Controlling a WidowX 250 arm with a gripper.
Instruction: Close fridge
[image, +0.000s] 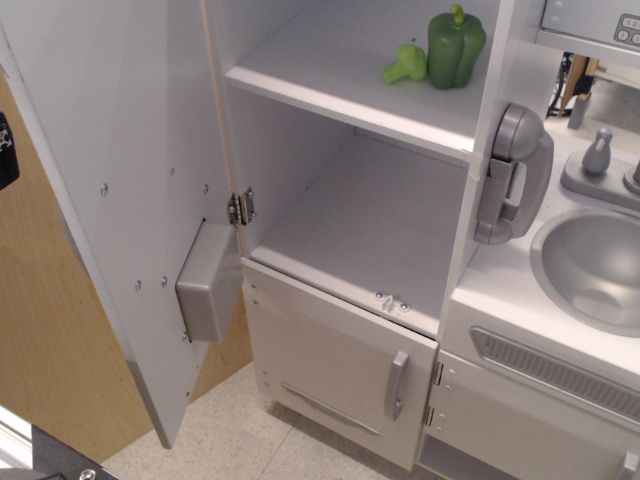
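Note:
The white fridge (350, 215) stands open, and its white shelves show. Its large door (110, 150) is swung wide to the left, inner face toward me, with a grey box (208, 282) on it and a metal hinge (240, 207) at its right edge. The door's handle side is out of view. A small black part (5, 150) shows at the left frame edge beside the door. It may be my gripper, but the fingers are hidden.
A green pepper (455, 45) and a broccoli (405, 65) sit on the upper shelf. A grey toy phone (512, 175) hangs right of the fridge, by the sink (590, 260) and faucet (600, 150). Below is the smaller door (330, 350). A brown board (50, 330) stands behind the open door.

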